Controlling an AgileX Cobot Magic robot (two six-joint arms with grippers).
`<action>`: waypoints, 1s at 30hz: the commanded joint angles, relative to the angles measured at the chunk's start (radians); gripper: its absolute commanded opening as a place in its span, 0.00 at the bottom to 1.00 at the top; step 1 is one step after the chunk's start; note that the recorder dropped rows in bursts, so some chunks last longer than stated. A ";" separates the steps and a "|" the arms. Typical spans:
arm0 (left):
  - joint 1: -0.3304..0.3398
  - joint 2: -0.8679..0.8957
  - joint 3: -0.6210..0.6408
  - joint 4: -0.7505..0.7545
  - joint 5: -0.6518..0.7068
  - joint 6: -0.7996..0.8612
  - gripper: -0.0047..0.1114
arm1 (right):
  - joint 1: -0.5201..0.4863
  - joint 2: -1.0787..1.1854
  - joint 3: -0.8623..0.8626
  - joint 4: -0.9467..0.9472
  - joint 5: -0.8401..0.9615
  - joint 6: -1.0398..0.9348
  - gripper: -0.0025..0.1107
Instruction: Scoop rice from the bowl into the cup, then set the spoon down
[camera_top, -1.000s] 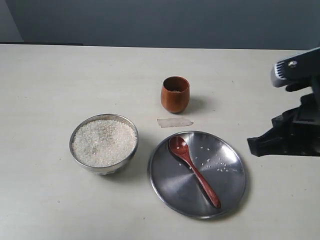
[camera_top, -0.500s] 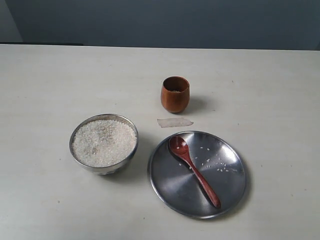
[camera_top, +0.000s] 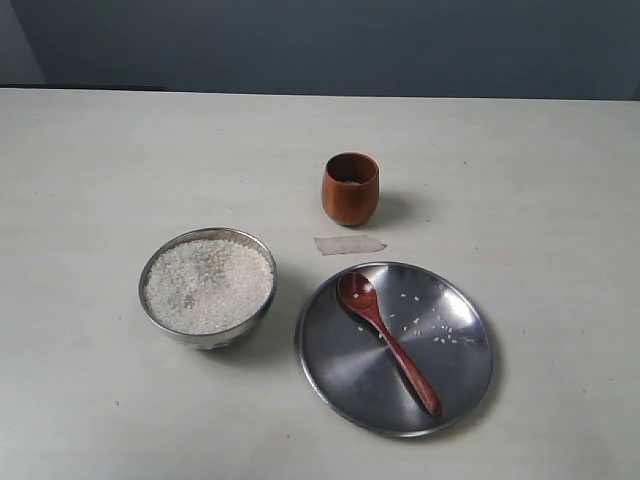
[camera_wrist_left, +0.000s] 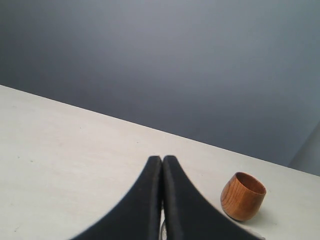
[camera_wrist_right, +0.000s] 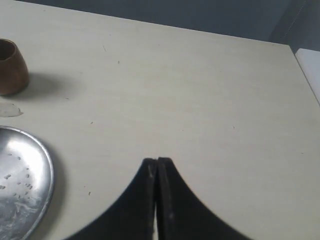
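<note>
Wooden spoon (camera_top: 388, 343) on steel plate (camera_top: 340, 372), pale scrap (camera_top: 349, 244) between plate and cup (camera_top: 350, 188)

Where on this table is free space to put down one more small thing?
Free: the pale table left of the small reddish-brown wooden cup and behind the shiny steel bowl; also right of the cup. Crowded: between cup, bowl and flat steel plate, where a small pale scrap lies.

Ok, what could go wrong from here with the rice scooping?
The spoon lies flat on the shiny plate, so gripping its thin handle could skid it. The bowl is full of rice nearly to the rim, so scooping may spill. The cup is narrow; grains could miss.
</note>
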 joint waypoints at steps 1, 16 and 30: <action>-0.002 -0.004 0.005 0.005 -0.002 0.001 0.05 | -0.003 -0.006 0.004 -0.008 -0.013 0.001 0.02; -0.002 -0.004 0.005 0.005 -0.002 0.001 0.05 | -0.355 -0.196 0.130 0.177 -0.703 -0.042 0.02; -0.002 -0.004 0.005 0.005 -0.002 0.001 0.05 | -0.638 -0.429 0.333 0.267 -0.741 -0.042 0.02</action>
